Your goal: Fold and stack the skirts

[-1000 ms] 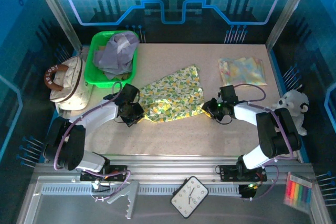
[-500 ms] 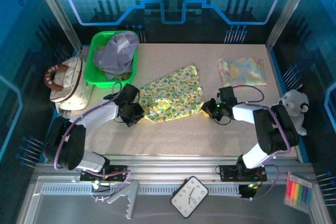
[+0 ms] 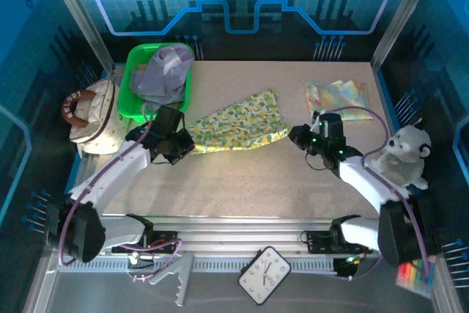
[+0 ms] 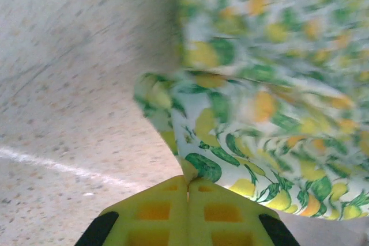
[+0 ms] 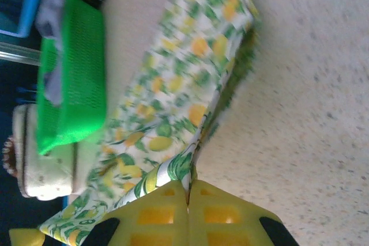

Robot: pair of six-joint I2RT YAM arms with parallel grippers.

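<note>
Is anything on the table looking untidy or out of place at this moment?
Only the lavender-grey skirt: it lies crumpled in a heap in the green basket, not folded. The printed skirt is simply pinched at its near corners by the left gripper and right gripper.

The yellow-green printed cloth skirt (image 3: 238,122) shows yellow lemons, orange fruit and dark green leaves on a pale ground. The lavender-grey crumpled cloth skirt (image 3: 163,71) is plain. The rectangular plastic basket (image 3: 130,86) is bright green, the flat tabletop (image 3: 256,181) beige with fine speckles, and the rounded cream handbag (image 3: 99,119) has a brown handle.
</note>
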